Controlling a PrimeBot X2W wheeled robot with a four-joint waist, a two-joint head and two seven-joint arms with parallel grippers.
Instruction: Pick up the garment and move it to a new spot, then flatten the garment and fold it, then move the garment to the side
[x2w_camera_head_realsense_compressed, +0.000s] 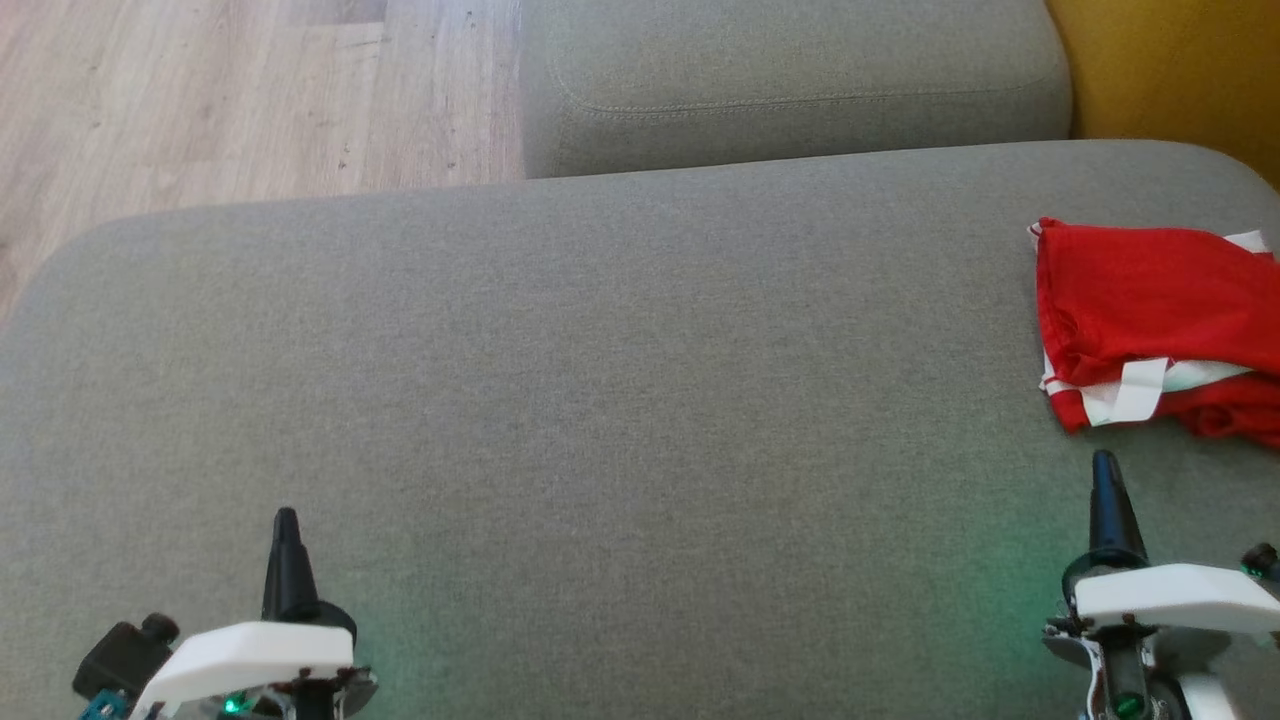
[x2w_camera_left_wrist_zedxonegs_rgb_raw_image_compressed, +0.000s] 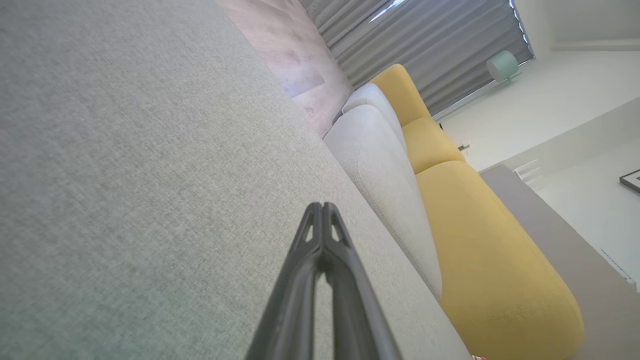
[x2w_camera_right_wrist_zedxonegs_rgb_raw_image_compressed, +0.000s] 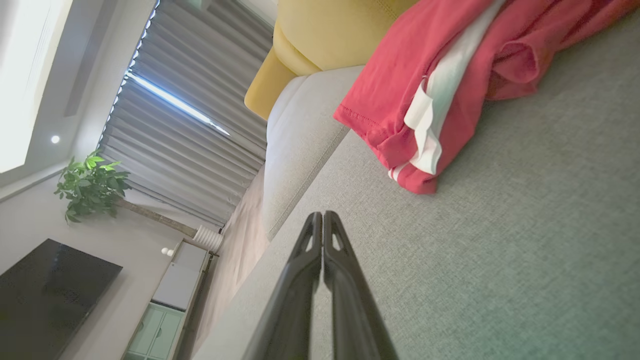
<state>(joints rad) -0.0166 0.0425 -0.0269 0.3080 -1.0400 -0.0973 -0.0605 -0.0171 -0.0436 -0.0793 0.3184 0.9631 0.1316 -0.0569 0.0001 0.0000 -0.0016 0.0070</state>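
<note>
Left gripper (x2w_camera_head_realsense_compressed: 286, 518) and right gripper (x2w_camera_head_realsense_compressed: 1103, 462) are clenched, empty, over the cushion (x2w_camera_head_realsense_compressed: 600, 350) (garment (x2w_camera_head_realsense_compressed: 1130, 290) near the right)

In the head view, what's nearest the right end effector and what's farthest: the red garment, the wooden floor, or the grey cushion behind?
From the right end effector:
1. Red garment, just ahead, at the right edge.
2. Grey cushion, farther back, top middle.
3. Wooden floor, far top left.
</note>
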